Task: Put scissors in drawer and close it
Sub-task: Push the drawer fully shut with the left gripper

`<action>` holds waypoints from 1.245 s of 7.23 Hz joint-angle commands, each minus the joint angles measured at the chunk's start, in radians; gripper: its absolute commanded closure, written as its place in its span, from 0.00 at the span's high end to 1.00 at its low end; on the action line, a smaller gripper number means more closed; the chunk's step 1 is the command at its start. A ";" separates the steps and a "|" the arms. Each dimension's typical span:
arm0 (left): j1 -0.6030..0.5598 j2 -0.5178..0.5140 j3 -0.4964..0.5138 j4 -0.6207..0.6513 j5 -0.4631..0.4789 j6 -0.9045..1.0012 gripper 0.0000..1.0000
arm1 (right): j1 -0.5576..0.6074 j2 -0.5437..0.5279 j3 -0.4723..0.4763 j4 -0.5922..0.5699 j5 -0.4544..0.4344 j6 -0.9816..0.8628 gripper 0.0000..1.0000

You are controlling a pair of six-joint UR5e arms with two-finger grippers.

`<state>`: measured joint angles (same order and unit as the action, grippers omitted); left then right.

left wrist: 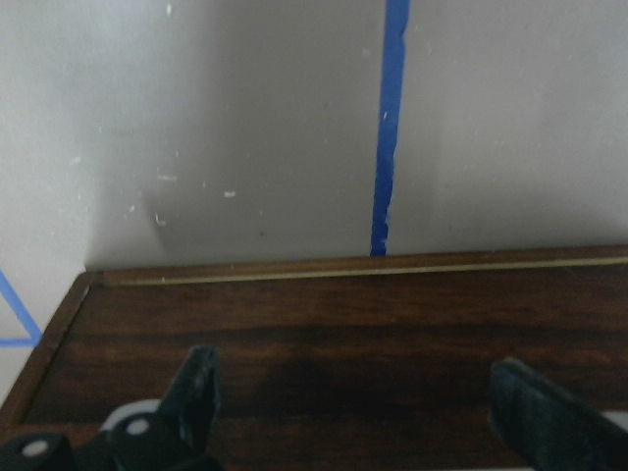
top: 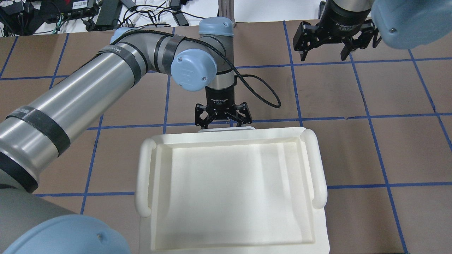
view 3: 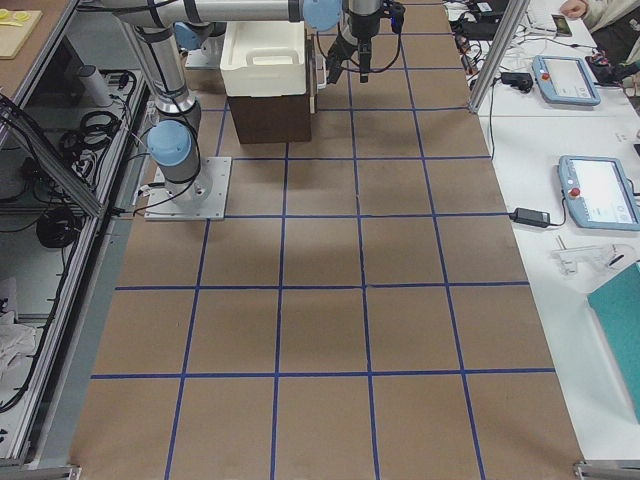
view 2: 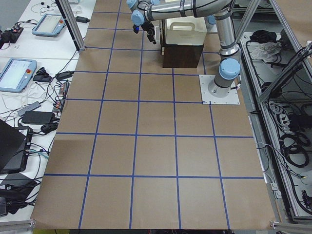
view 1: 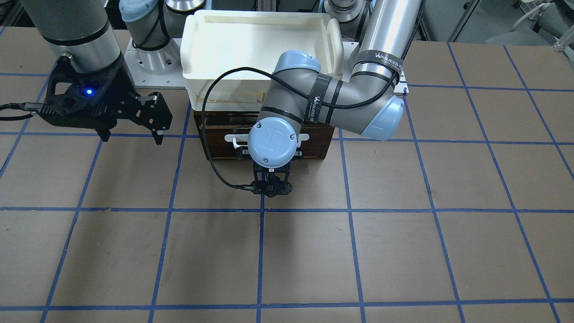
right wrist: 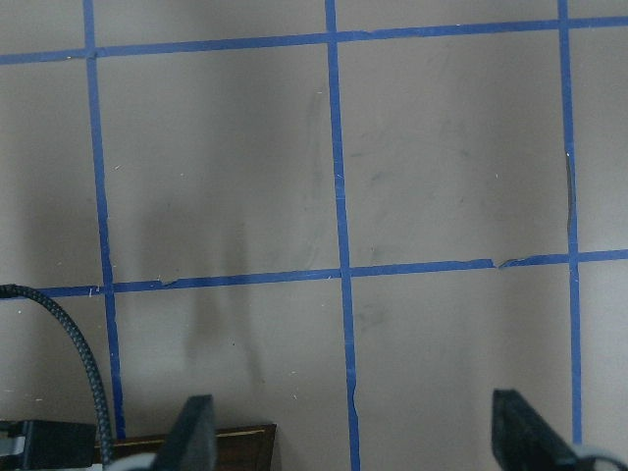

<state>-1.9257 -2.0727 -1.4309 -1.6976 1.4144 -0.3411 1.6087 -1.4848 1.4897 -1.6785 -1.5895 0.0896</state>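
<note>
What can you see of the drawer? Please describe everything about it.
The drawer shows a dark brown wooden front with visible grain and a white bar handle, which the left arm partly hides. It looks shut or nearly shut, and no interior shows. It sits low, at table level, under the white tray. The left gripper is at the handle with its jaws apart. Whether it touches the handle cannot be judged.

Open across the bench [view 1: 403, 251]; crowded at the drawer [view 1: 319, 146].
Blocked by left tool [top: 223, 121] in front, white tray [top: 141, 176] above.
</note>
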 commanded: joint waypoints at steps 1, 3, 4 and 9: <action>0.001 0.005 -0.002 -0.043 -0.005 -0.019 1.00 | -0.003 -0.002 0.001 0.002 0.011 0.004 1.00; -0.001 0.005 -0.011 -0.054 -0.005 -0.038 1.00 | -0.006 -0.002 0.000 0.002 0.008 0.006 1.00; -0.001 0.000 -0.013 -0.042 -0.006 -0.070 1.00 | -0.006 0.000 0.000 0.003 0.005 0.009 1.00; 0.066 0.155 0.058 0.187 0.076 -0.046 1.00 | -0.004 -0.003 0.000 0.036 -0.004 -0.002 1.00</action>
<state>-1.8775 -1.9803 -1.3967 -1.5250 1.4380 -0.4005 1.6044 -1.4873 1.4895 -1.6477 -1.5867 0.0930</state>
